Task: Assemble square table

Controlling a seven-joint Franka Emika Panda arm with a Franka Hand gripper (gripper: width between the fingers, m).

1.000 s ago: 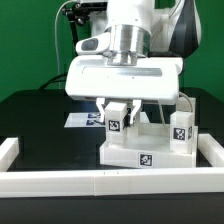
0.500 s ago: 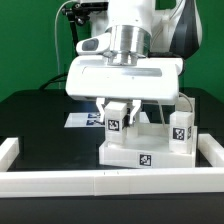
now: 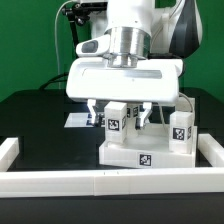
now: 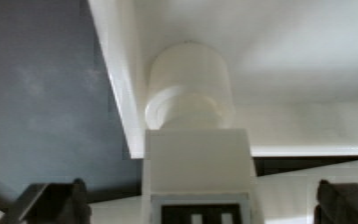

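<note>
The two-finger claw [image 3: 118,112] hangs down at a slant from the white arm with its dark fingers [image 3: 94,113] spread wide, one on either side of a small white tagged block leg [image 3: 117,116] and clear of its faces, so it pinches nothing. The wrist view shows the same: the leg [image 4: 195,150] runs up the middle between the two dark fingertips [image 4: 51,200], with open space on both sides.

That leg stands upright directly beneath the claw, its long axis vertical, one end on the large white plastic square table top [image 3: 146,148] and the other end up between the fingers. A black-white square tag on its side faces the exterior camera. In the wrist view its rounded far end meets the flat white surface of the top [image 4: 300,60].

The top lies flat below the claw on the black table [image 3: 40,125], with one tagged side wall toward the exterior camera. A second white tagged leg [image 3: 181,127] stands upright on the top, off to the exterior view's right of the claw. Behind the claw, partly hidden, lies the marker board [image 3: 76,119]. A long white border rail [image 3: 110,182] runs across in front of the top.
</note>
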